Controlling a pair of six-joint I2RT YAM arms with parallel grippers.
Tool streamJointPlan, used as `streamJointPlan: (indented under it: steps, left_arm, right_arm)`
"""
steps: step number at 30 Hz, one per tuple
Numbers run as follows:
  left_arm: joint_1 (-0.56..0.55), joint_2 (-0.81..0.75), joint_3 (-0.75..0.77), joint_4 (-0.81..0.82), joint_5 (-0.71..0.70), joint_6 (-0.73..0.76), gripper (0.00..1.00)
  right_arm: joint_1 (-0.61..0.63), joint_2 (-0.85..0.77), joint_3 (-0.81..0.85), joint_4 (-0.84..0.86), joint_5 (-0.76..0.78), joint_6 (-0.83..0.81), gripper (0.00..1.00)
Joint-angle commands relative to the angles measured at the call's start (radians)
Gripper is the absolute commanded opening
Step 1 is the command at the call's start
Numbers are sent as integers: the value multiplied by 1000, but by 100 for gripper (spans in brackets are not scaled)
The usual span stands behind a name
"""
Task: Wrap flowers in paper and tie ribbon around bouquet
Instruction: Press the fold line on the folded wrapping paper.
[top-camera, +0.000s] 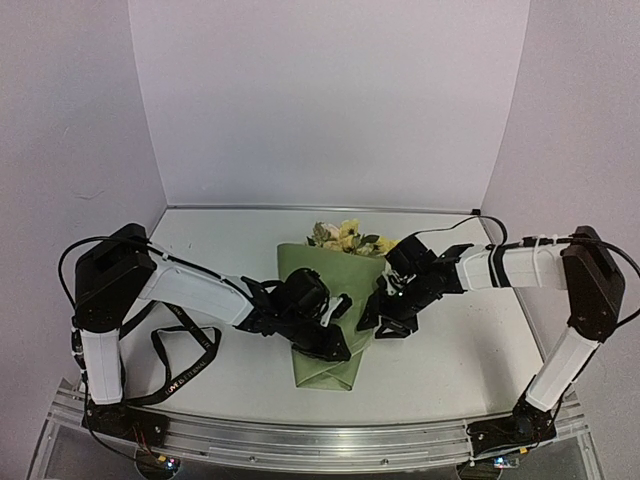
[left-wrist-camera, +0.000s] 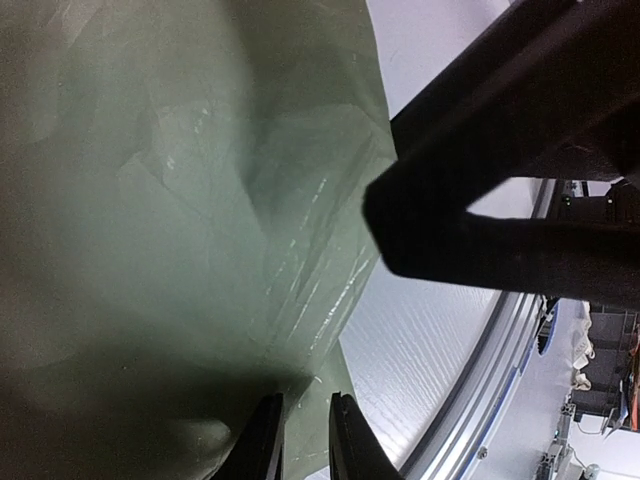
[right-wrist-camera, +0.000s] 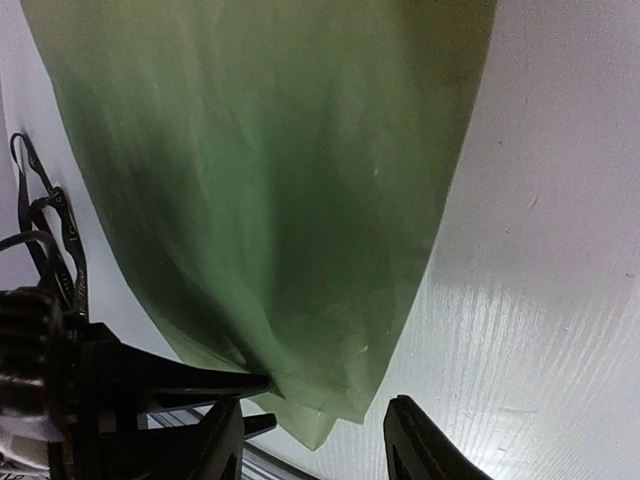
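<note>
The bouquet (top-camera: 348, 266) lies flat on the middle of the table (top-camera: 450, 350), between the two arms. Its long axis runs roughly far to near. The flowers (top-camera: 345, 236) point out of the wide mouth at the far end, and the cone narrows to a folded tip at the near end.

The left pincer (top-camera: 340, 350) reaches across the lower part of the cone from the left. In its wrist view the fingers (left-wrist-camera: 262, 445) are almost pressed together, and a fold of the olive paper (top-camera: 326, 374) runs into the thin gap. It appears to be pinching the overlap, probably so the wrap cannot spring open.

The right pincer (right-wrist-camera: 315, 425) sits at the right edge of the cone near the tip. It is spread wide, with the paper's near corner lying between its fingers but not clamped. I judge it is placed to take or tuck that flap.

The ribbon (top-camera: 190, 350) lies loose on the table to the left, well apart from the bouquet and not yet tied.
</note>
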Motion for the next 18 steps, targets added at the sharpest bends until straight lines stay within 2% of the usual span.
streamJointPlan:
  steps: [1,8,11,13,18]
  left_arm:
    - [0,-43,-15,34,-12,13,18]
    - [20,-102,-47,29,-20,23,20]
    - [39,-153,-84,30,-20,11,21]
    - [57,-179,-122,32,-9,2,21]
    - [91,-222,-224,32,2,-10,20]
  right_arm:
    - [6,31,12,46,36,2,47]
    - [8,70,0,94,48,33,15]
    - [8,59,-18,98,61,25,4]
    - [9,52,-27,98,67,18,1]
    - [9,45,-52,96,87,6,0]
